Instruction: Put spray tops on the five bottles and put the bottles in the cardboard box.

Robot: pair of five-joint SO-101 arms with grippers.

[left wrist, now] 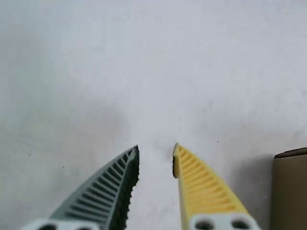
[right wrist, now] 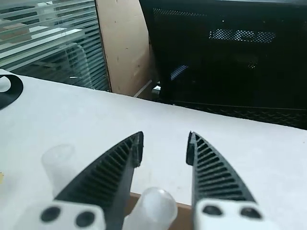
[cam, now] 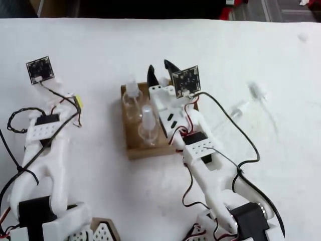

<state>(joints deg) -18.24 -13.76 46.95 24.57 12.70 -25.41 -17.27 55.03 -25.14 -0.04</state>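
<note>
Near the middle of the high view sits the cardboard box (cam: 131, 150). Two bottles stand inside it. The upper bottle (cam: 133, 98) is by the box's upper left corner, and the lower bottle (cam: 148, 123) is just below and to the right of it. Both look like they have tops on.

The right tool (cam: 159, 75) hangs over the box, and its black tips point past the box's top edge toward the top of the frame. Its jaws are spread apart and hold nothing.

The left tool (left wrist: 156, 153) is over at the left of the high view, apart from the box. Its jaws are spread too, with just the bare white surface (cam: 100, 50) under them.

More clear things lie on the right side of the high view. The upper clear piece (cam: 258, 92) and the lower clear piece (cam: 238, 110) are too blurry for me to say if they are bottles or spray tops. The lower one seems to lie on its side, slanting from lower left to upper right.

Both pieces are right of the box and much nearer the right arm. I think that arm should turn right and close across the piece's thin side.
</note>
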